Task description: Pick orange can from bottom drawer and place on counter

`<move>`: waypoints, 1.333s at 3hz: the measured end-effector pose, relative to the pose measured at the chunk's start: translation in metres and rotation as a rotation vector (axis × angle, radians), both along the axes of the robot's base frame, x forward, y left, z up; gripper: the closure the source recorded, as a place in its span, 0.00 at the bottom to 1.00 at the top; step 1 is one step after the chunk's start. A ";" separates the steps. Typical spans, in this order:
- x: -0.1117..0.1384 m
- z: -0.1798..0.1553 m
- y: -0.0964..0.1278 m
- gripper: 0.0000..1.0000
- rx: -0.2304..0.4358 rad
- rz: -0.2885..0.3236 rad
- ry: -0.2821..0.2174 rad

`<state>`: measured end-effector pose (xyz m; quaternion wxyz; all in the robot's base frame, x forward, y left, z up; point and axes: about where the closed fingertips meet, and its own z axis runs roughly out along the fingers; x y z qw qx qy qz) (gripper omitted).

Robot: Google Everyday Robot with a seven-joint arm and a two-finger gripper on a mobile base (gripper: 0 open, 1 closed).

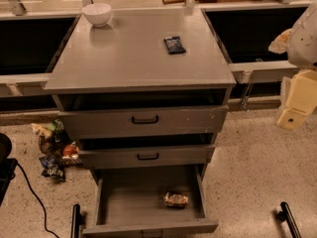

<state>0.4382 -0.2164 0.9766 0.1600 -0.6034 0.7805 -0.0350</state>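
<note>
The orange can [176, 199] lies on the grey floor of the bottom drawer [131, 197], toward its right front. The drawer is pulled open. Above it are two shallower drawers with black handles, both slightly open. The counter [133, 63] tops the cabinet. My gripper [291, 118] is a cream-coloured piece at the far right edge, beside the cabinet at about the top drawer's height, well above and to the right of the can. It holds nothing that I can see.
A white bowl [97, 14] stands at the counter's back left and a dark blue packet [174, 44] lies at its back right. Snack packets and litter [52, 150] lie on the floor left of the cabinet. A black cable [29, 192] runs at lower left.
</note>
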 end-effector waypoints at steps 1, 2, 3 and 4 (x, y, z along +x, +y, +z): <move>0.001 -0.001 0.003 0.00 0.008 0.012 -0.006; -0.004 -0.030 0.024 0.00 0.050 0.095 -0.012; -0.005 -0.102 0.053 0.00 0.115 0.173 0.025; -0.011 -0.171 0.077 0.00 0.170 0.190 0.073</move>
